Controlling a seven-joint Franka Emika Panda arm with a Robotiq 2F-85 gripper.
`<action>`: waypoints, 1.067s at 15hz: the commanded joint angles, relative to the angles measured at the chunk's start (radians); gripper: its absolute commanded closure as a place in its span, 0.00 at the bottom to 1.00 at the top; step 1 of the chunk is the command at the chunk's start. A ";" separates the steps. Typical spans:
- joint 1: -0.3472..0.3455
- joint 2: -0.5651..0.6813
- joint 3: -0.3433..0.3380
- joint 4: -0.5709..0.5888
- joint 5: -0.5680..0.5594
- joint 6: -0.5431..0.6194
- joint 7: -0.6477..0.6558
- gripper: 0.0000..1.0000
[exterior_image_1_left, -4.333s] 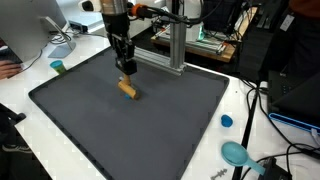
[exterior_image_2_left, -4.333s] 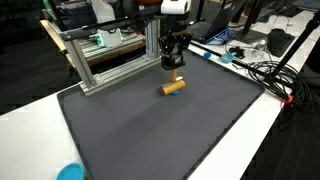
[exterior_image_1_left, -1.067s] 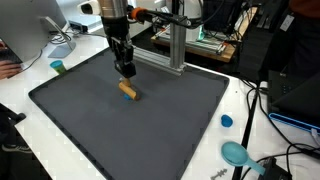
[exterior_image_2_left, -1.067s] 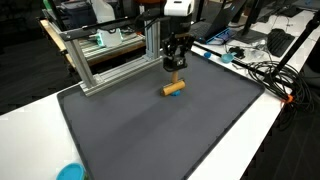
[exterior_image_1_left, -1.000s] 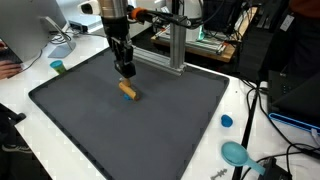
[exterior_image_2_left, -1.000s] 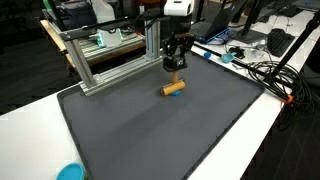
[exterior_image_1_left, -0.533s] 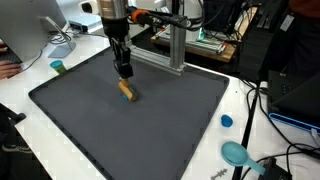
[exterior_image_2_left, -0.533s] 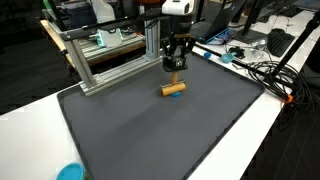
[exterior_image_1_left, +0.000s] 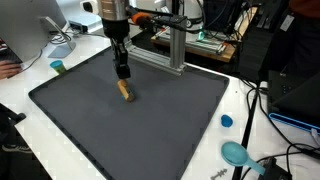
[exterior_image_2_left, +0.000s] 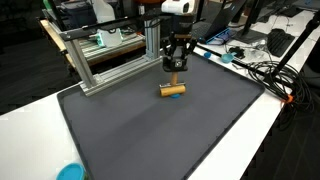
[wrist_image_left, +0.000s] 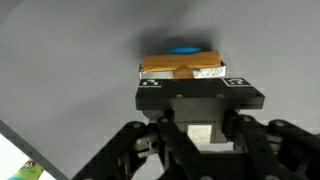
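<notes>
A small wooden roller (exterior_image_1_left: 125, 90) (exterior_image_2_left: 172, 89) sits low over the dark mat (exterior_image_1_left: 150, 130) (exterior_image_2_left: 150, 130), directly under my gripper (exterior_image_1_left: 121, 73) (exterior_image_2_left: 175, 67). The fingers point straight down and are shut on a short tan stem rising from the roller's middle. In the wrist view the roller (wrist_image_left: 205, 67) lies crosswise just beyond the gripper (wrist_image_left: 183, 74), with a blue patch at its far edge. Whether the roller rests on the mat or hangs just above it I cannot tell.
An aluminium frame (exterior_image_1_left: 175, 55) (exterior_image_2_left: 110, 60) stands at the mat's back edge, close behind the arm. A blue lid (exterior_image_1_left: 226, 121), a teal object (exterior_image_1_left: 236, 153) and a small green cup (exterior_image_1_left: 57, 67) lie on the white table. Cables (exterior_image_2_left: 265, 70) run along one side.
The gripper has twisted about its vertical axis and the roller has turned with it, swinging a little under the fingers. The jaws stayed shut.
</notes>
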 joint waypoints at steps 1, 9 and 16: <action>0.002 0.069 -0.053 0.026 -0.086 -0.018 0.076 0.79; -0.019 0.054 -0.034 0.015 -0.076 -0.022 0.093 0.79; 0.021 -0.004 -0.095 -0.022 -0.299 0.049 0.105 0.79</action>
